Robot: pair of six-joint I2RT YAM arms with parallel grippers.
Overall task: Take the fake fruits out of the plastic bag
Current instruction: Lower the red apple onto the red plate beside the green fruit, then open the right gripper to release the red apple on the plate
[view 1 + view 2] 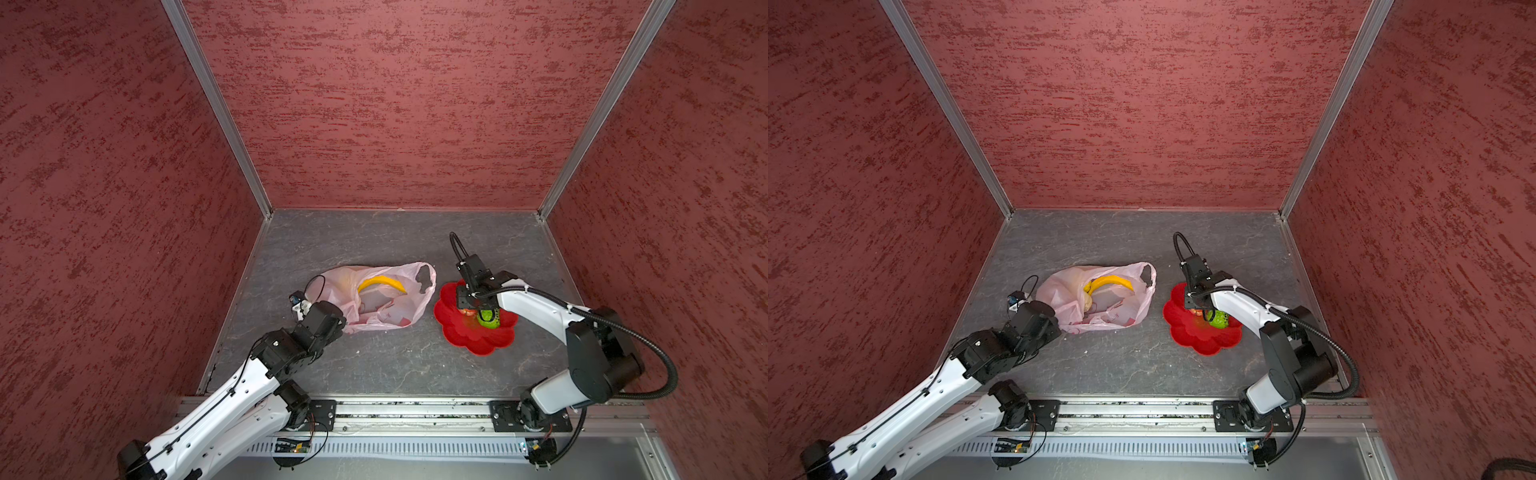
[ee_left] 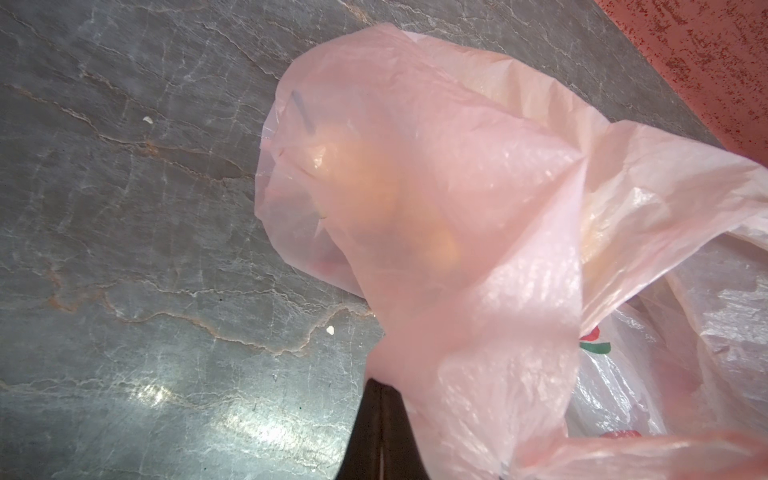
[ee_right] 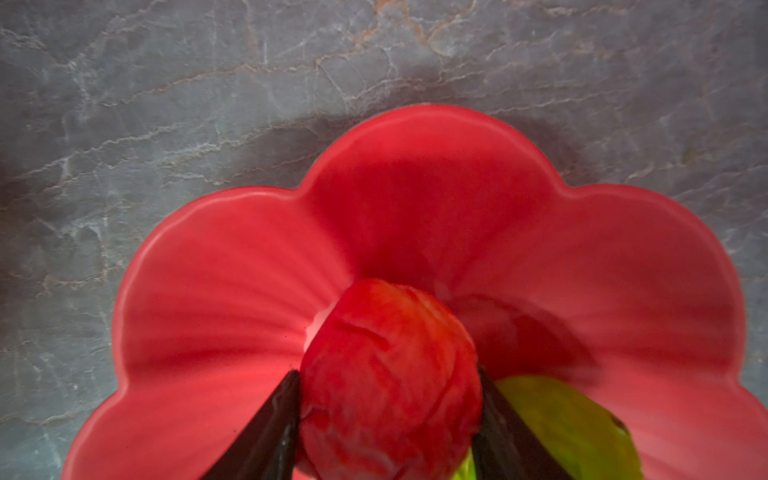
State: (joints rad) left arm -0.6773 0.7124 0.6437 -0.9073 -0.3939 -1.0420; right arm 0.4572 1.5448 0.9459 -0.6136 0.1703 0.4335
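Grey table (image 1: 395, 365): over the red plate (image 1: 478, 340) at right, the right gripper (image 3: 387, 374) clamps the red fruit (image 3: 386, 332), with the green fruit (image 3: 561, 415) just beside it. At left, the left gripper (image 2: 380, 386) is closed, pinching the plastic bag (image 1: 390, 307).

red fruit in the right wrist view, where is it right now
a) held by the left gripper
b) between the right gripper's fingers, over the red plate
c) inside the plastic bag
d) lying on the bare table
b: the right wrist view shows the red fruit pinched between the two dark fingers of the right gripper, over the red plate, with the green fruit beside it.
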